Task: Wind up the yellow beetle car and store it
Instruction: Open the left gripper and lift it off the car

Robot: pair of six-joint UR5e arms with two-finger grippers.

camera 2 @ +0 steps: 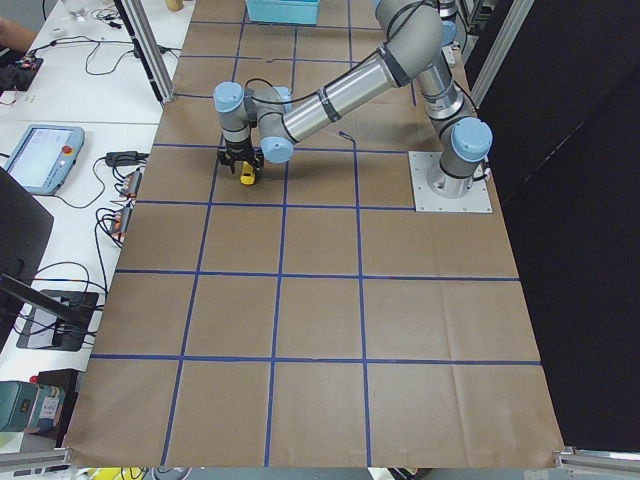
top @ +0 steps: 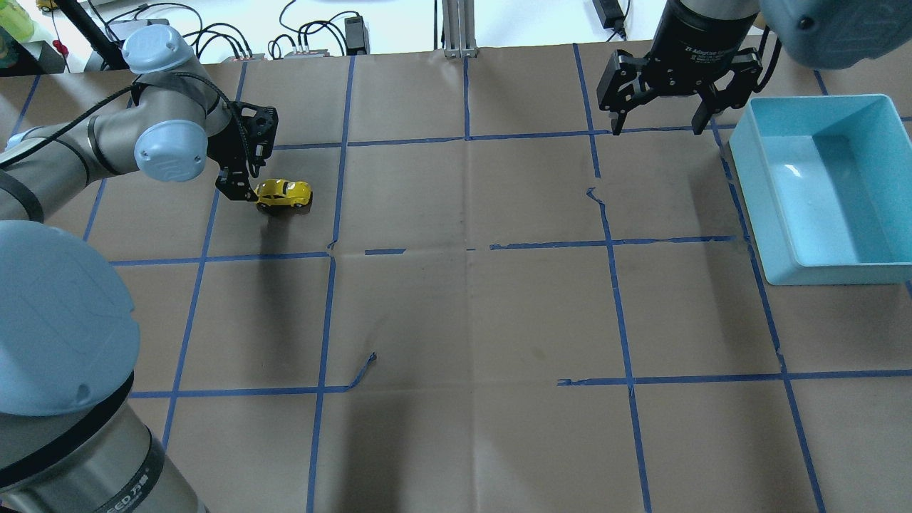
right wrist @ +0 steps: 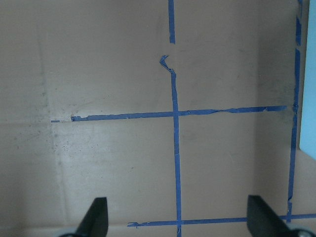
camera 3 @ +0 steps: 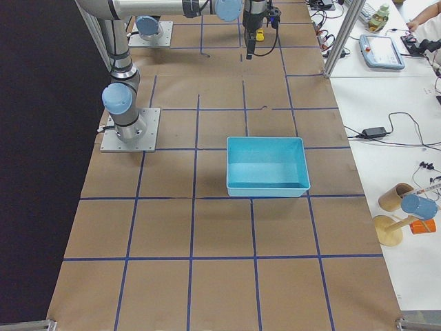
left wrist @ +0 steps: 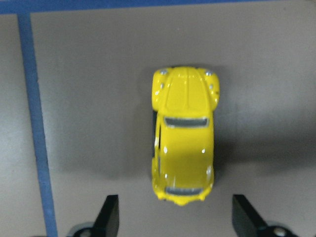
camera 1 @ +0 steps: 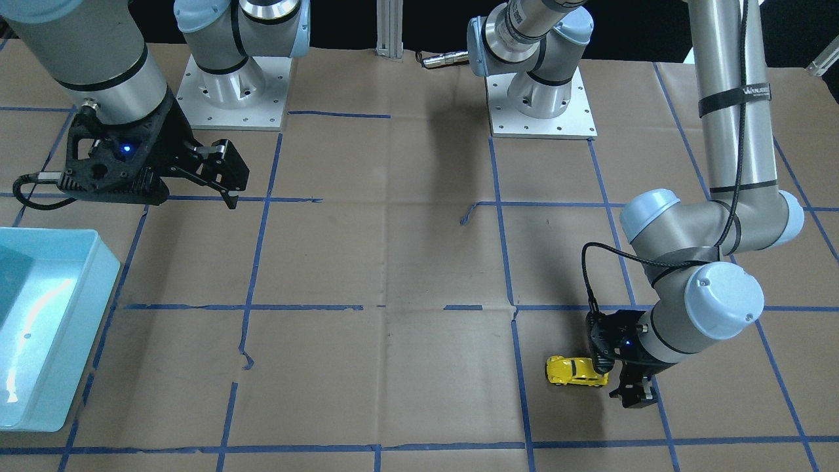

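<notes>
The yellow beetle car (top: 283, 193) stands on its wheels on the brown table, far left in the overhead view. It also shows in the front view (camera 1: 575, 372) and the left wrist view (left wrist: 183, 148). My left gripper (top: 242, 187) is low over the table beside the car. It is open, and the fingertips (left wrist: 109, 213) stand wide apart, about level with the car's near end, not touching it. My right gripper (top: 659, 127) is open and empty, held above the table next to the light-blue bin (top: 755, 196).
The bin is empty and sits at the table's right edge in the overhead view and at the left in the front view (camera 1: 98, 288). Blue tape lines (top: 467, 246) cross the brown paper. Both arm bases (camera 1: 541, 111) are bolted at the robot's side.
</notes>
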